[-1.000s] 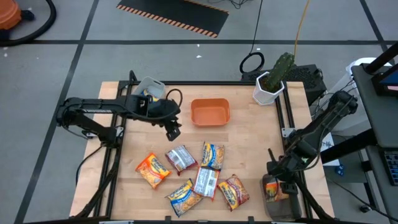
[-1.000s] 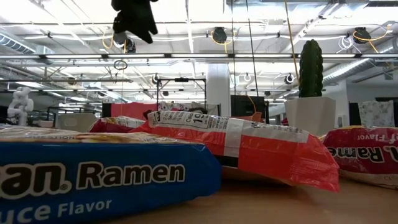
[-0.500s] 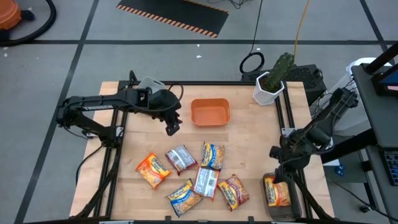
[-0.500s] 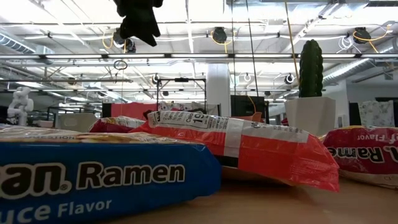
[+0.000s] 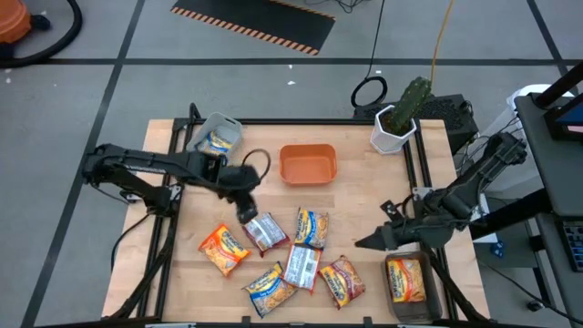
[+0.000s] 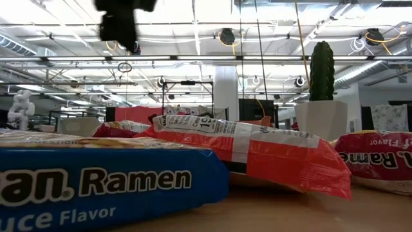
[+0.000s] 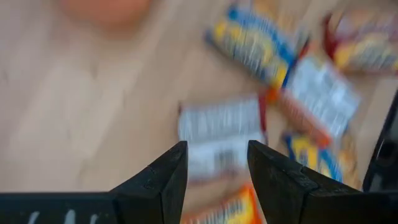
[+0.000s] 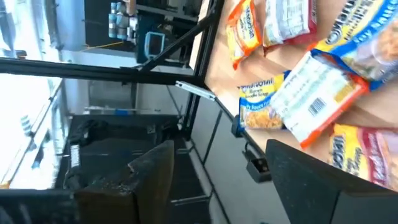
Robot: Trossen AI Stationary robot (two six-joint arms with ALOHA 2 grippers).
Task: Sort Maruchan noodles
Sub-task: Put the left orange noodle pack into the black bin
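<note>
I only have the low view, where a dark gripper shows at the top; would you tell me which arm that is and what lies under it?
Observer: That is the left gripper, open above the silver-red packet.
Operator: Thank you. Where is the right gripper?
Observer: The right gripper hangs open and empty near the grey bin, which holds one orange packet.
Operator: Is anything in the orange bin?
Observer: No, the orange bin holds nothing.

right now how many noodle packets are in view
8: six noodle packets loose mid-table, one in the clear bin, one in the grey bin. None seem hidden.
</note>
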